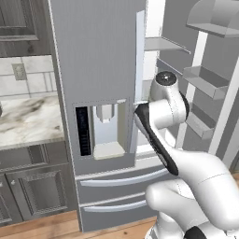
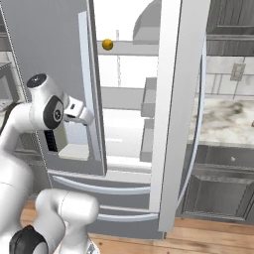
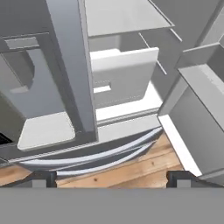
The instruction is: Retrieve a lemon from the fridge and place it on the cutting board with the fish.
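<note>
Hand view: claw [image 3: 112, 178] spread wide, facing fridge [image 3: 70, 87] drawers.

Your arm rises from the base, folds at a dark-jointed elbow and reaches forward at mid height. Wrist is angled down, so the hand looks forward and down. In the hand view your gripper [image 3: 111, 177] has both dark fingertips [image 3: 43, 177] at the bottom edge, far apart, jaws fully spread with nothing between them. In the right base view the forearm ends in a short white wrist link
</note>
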